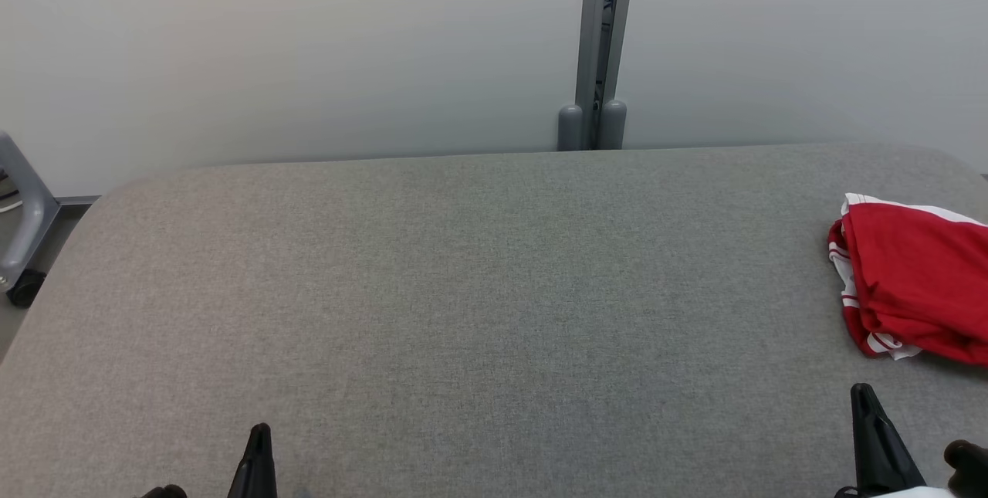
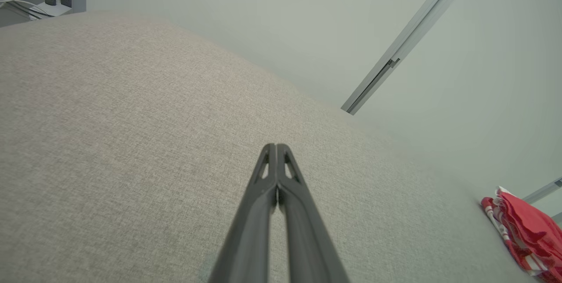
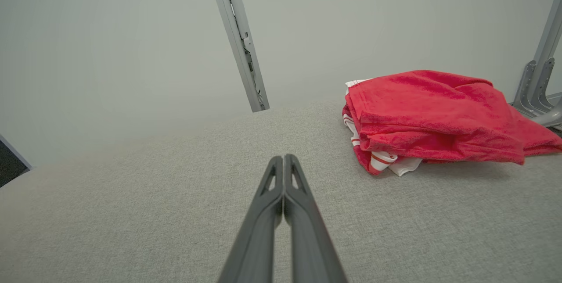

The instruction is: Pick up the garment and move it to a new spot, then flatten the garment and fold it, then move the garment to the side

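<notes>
The two long dark fingers of the left gripper (image 2: 276, 147) are pressed tight together with nothing between them, low over the near left side of the big grey cloth-covered table (image 1: 463, 289). The right gripper (image 3: 284, 158) is pinched closed too and holds nothing, over the table's near right side. The folded red garment with white stripes (image 1: 915, 282) lies on the table's right end, not touching the right gripper. A thin grey metal post (image 1: 602, 42) stands behind the table's far edge.
</notes>
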